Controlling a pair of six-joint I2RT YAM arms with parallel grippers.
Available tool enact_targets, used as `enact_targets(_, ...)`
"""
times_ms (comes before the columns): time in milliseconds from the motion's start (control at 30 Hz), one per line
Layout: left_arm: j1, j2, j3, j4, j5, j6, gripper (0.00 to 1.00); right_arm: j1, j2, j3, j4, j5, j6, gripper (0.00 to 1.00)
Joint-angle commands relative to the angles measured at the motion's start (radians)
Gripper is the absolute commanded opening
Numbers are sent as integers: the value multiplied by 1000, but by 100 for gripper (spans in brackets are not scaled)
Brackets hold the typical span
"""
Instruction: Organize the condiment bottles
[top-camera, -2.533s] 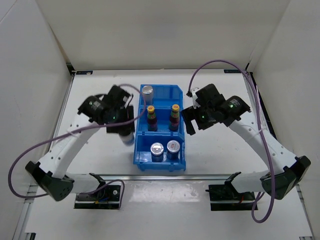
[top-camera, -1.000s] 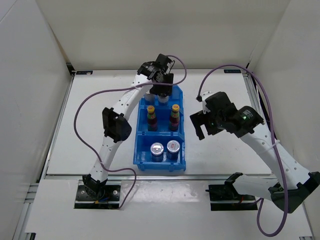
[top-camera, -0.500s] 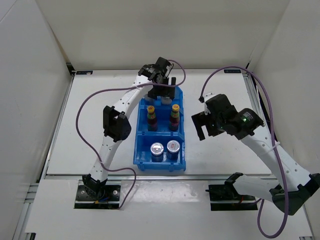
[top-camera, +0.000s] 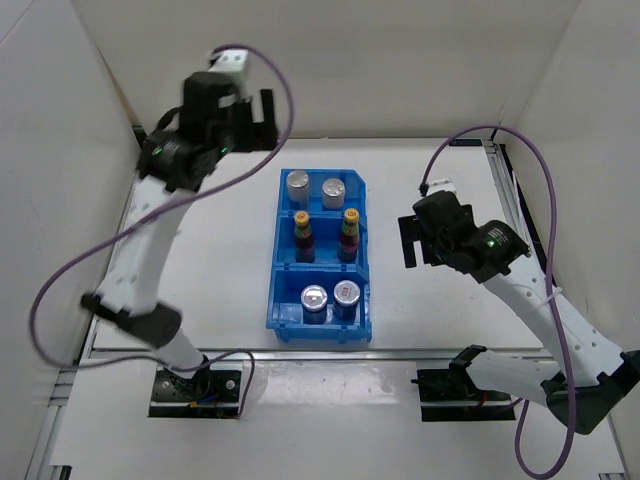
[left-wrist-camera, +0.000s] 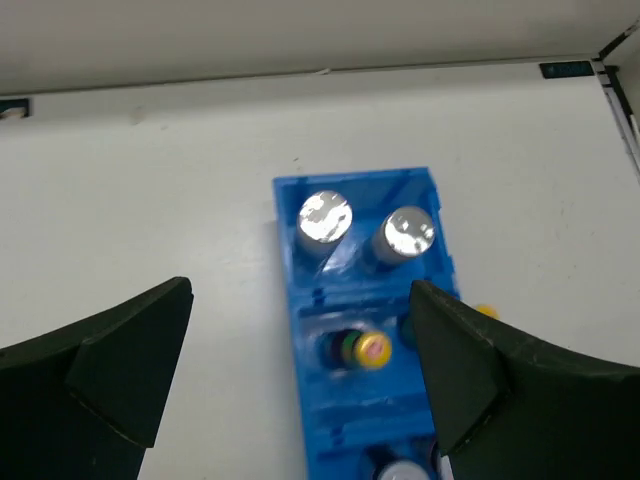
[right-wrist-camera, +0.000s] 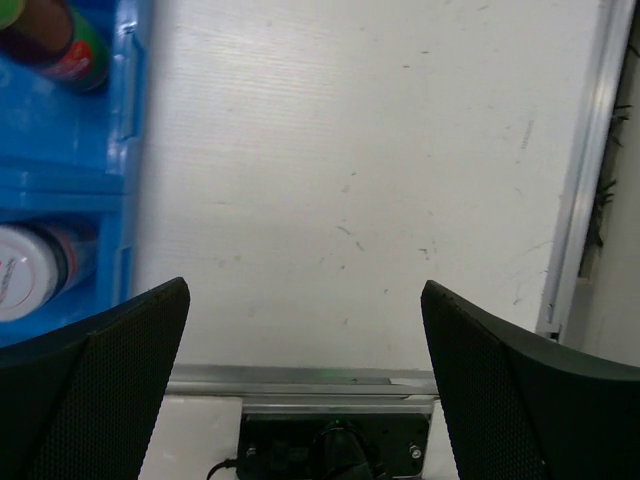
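The blue bin (top-camera: 320, 332) holds all six condiment bottles. Two plain silver-capped shakers (top-camera: 298, 183) (top-camera: 333, 187) stand in its far compartment. Two dark yellow-capped bottles (top-camera: 301, 220) (top-camera: 350, 217) fill the middle one. Two more shakers (top-camera: 314, 297) (top-camera: 347, 293) stand in the near one. My left gripper (top-camera: 260, 115) hangs open high above the table's back left, holding nothing. Its wrist view looks down on the bin (left-wrist-camera: 350, 180), the far shakers (left-wrist-camera: 325, 218) (left-wrist-camera: 409, 232) and a yellow cap (left-wrist-camera: 371, 350). My right gripper (top-camera: 408, 243) is open and holds nothing, right of the bin.
White walls enclose the table on three sides. In the right wrist view the bin's right wall (right-wrist-camera: 125, 120) is at the left, with a dark bottle (right-wrist-camera: 60, 45) and a shaker (right-wrist-camera: 30, 275) inside. A metal rail (right-wrist-camera: 300, 380) runs along the near edge.
My left gripper opened over the far compartment, left a second silver shaker there, then rose up and away to the back left. The right arm drifted slightly right.
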Motion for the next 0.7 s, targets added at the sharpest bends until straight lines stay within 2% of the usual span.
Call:
enact_targets(0, 14, -225, -287, 68, -156, 61, 100, -4, -22, -3, 12, 181, 48, 100)
enact_targets(33, 27, -363, -505, 162, -173, 61, 100, -4, -22, -14, 12, 200, 59, 100)
enact_targets(100, 52, -500, -709, 243, -222, 49, 100, -4, -22, -25, 12, 227, 59, 100)
enact_targets(133, 63, -634, -893, 311, -233, 49, 100, -4, -22, -25, 12, 238, 59, 100)
enact_targets(200, 74, -765, -1049, 361, -242, 49, 100, -4, -22, -25, 3, 238, 59, 100)
enact_targets(233, 74, -881, -1175, 376, -242, 49, 100, -4, -22, -36, 3, 238, 59, 100)
enact_targets(367, 74, -1109, -1352, 386, -200, -68, 100, -4, -22, -63, -6, 267, 68, 100)
enact_targets(467, 74, -1235, -1420, 386, -172, -57, 100, -4, -22, -74, -6, 284, 59, 100)
enact_targets(667, 74, -1318, -1438, 376, -184, 10, 100, -4, -12, -65, -15, 284, 59, 100)
